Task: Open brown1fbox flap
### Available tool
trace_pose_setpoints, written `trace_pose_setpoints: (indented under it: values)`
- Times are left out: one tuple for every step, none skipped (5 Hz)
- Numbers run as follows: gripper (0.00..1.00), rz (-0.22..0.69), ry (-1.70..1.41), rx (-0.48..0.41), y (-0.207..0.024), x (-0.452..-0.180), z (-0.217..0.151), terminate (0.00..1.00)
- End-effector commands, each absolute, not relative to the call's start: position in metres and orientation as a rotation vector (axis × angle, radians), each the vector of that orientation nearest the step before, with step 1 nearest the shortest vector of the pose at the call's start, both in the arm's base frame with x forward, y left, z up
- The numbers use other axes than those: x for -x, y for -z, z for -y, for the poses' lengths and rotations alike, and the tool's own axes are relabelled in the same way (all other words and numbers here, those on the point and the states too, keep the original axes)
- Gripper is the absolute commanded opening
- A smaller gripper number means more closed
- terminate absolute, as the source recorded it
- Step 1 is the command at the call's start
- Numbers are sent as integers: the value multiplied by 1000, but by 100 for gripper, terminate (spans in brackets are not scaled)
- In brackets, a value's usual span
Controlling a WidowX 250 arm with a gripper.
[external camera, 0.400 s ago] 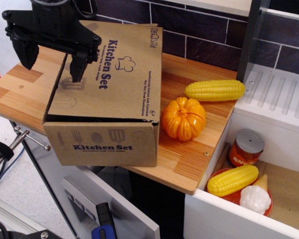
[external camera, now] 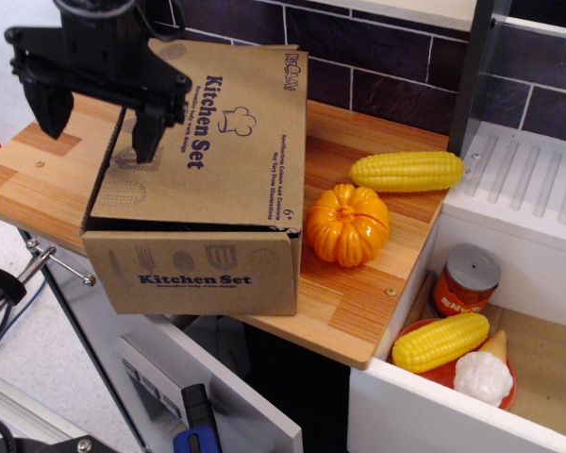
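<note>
Wood-grain counter (external camera: 358, 293) carries the box, pumpkin and one corn cob, running from 9 o'clock to centre. Biggest item on it is the brown1fbox (external camera: 203, 255), left of centre, front wall with "Kitchen Set" print facing 6 o'clock. Its flap (external camera: 231, 142) lies closed flat on top, chef-hat logo up, hinge edge toward 3 o'clock. Black gripper (external camera: 96, 118) sits at 10 o'clock over the flap's left edge, jaws spread wide, gripping nothing; one finger hangs left of the box over the counter, the other finger (external camera: 148, 132) is over the flap; can't tell if it touches. Orange pumpkin (external camera: 348, 225) just beside the box at its 3 o'clock. Corn cob (external camera: 407, 171) at the pumpkin's 1 o'clock, near but apart. At 4 o'clock, a lower bin holds a red plate (external camera: 434, 370) with a second corn cob (external camera: 441, 342), and a tin can (external camera: 466, 279) just behind it.
</note>
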State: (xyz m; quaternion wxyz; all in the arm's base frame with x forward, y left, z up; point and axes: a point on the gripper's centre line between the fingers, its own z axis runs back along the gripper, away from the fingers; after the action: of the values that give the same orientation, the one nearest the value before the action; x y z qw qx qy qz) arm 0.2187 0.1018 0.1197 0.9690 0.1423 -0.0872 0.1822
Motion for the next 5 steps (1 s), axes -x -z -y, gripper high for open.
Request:
trace_pose_setpoints:
  values:
    - [100, 259, -563, -29, -113, -218, -123, 0]
    - [100, 259, -626, 102, -107, -216, -127, 0]
    - [100, 253, -655, 207, -104, -217, -130, 0]
    - [100, 249, -662, 294, -104, -222, -127, 0]
    - [100, 258, -659, 344, -104, -229, -119, 0]
